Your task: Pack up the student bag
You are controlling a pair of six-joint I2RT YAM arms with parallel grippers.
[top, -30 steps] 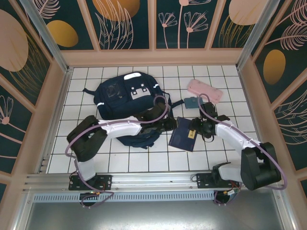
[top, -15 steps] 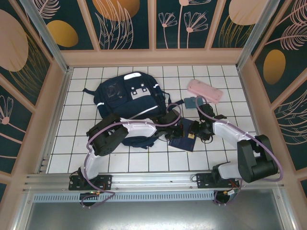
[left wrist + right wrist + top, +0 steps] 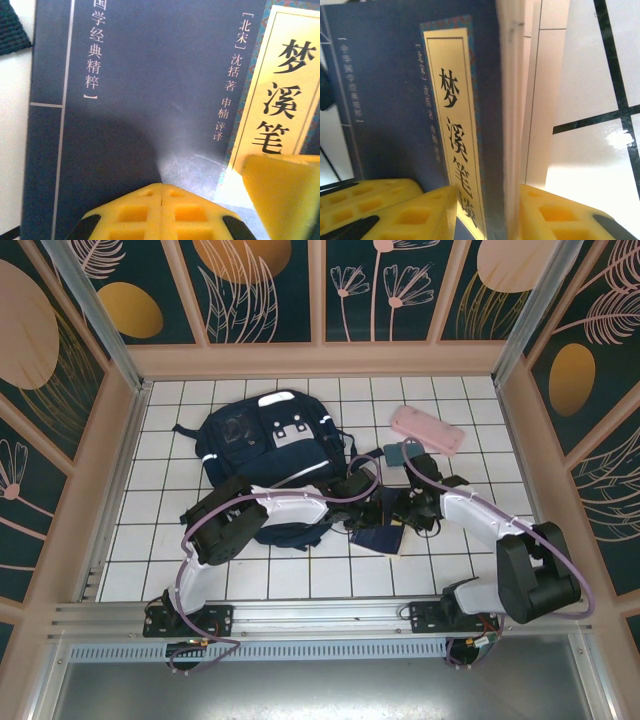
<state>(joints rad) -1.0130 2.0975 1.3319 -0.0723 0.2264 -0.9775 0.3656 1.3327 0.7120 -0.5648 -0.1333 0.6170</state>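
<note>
Student bag (image 3: 262, 443) lies flat at 10 o'clock of the tiled surface (image 3: 250, 570); can't tell if any zip is open. A navy book (image 3: 380, 536) with a yellow title strip sits at 5 o'clock from the bag, both arms meeting over it.

Left gripper (image 3: 161, 189): fingers pressed fully together, nothing between them, tip on or just above the cover near its middle. Right gripper (image 3: 487, 196): jaws partly apart, astride the book's page edge, one finger on the cover side, one on the far side. Can't tell if it is pinching yet.

Risks, as I judge them:
- Edge-only pinch on a thick book: could pivot or slip out on the lift.
- If the left tip bears down while the right lifts, the cover bends or the grip tears loose.
- The two grippers' fingers sit just beside each other, so a bump could knock the grasp off.
- Black strap (image 3: 12, 27) lies at the book's 10 o'clock corner and may snag on the way to the bag.
- A bag mouth lying flat would block insertion.

Surface: white tiles, dark grout, glossy. Pink pencil case (image 3: 428, 428) at 1 o'clock, small teal item (image 3: 398, 453) near it. Walls (image 3: 260, 290): dark teal panels with gold discs and line-drawn flowers, pinkish frames. Metal rail (image 3: 300, 615) at 6 o'clock.
</note>
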